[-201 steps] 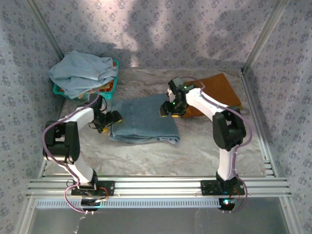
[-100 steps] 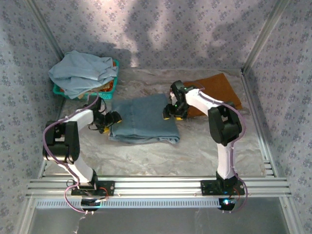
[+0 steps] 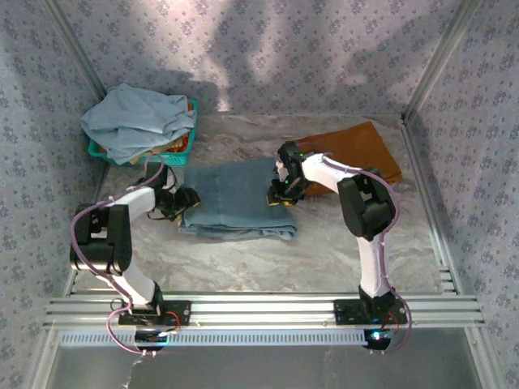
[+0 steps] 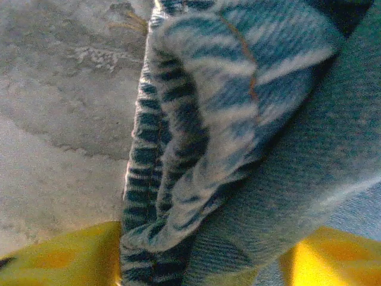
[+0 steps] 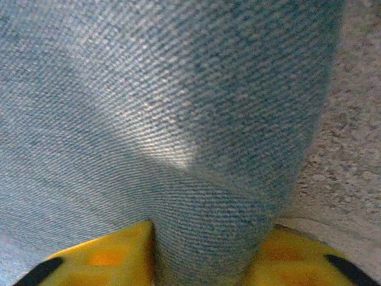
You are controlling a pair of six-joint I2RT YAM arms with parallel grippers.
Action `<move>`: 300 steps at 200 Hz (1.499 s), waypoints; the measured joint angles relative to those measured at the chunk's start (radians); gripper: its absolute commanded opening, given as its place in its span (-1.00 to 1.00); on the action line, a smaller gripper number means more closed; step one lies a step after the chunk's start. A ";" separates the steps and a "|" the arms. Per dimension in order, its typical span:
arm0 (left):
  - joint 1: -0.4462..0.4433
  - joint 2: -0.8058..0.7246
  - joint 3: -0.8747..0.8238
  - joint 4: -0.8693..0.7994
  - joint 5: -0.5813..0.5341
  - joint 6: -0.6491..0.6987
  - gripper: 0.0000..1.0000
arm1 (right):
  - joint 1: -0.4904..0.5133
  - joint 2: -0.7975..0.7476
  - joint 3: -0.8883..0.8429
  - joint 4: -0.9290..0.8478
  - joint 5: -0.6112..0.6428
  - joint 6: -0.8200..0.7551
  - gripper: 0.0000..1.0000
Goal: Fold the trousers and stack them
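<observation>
While both arms reach low, left gripper [image 3: 187,199] and right gripper [image 3: 281,197] pinching trousers [image 3: 238,204] edges

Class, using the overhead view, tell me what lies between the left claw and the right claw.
The folded trousers fill that stretch: the left claw is at their left edge, the right claw at their right edge, as the top external view shows.

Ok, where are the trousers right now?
Top view: the folded trousers lie mid-table, left gripper at their left edge, right gripper at their right, rust-orange cloth just beyond.
</observation>
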 measured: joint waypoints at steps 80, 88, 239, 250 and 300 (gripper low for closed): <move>-0.041 -0.011 -0.032 0.113 0.087 -0.019 -1.00 | -0.006 -0.011 -0.003 -0.004 -0.002 0.010 -1.00; -0.044 -0.021 -0.034 0.104 0.082 -0.020 -1.00 | -0.006 -0.016 -0.006 -0.005 0.005 0.010 -1.00; -0.132 -0.344 0.183 -0.275 -0.053 -0.069 -1.00 | 0.000 -0.243 0.072 -0.113 0.071 0.039 -1.00; -0.153 -0.343 0.212 -0.285 -0.070 -0.077 -1.00 | -0.016 -0.245 0.101 -0.137 0.084 0.034 -1.00; -0.335 -0.208 0.410 -0.216 -0.150 -0.129 -1.00 | -0.219 -0.250 0.256 -0.256 0.151 -0.016 -1.00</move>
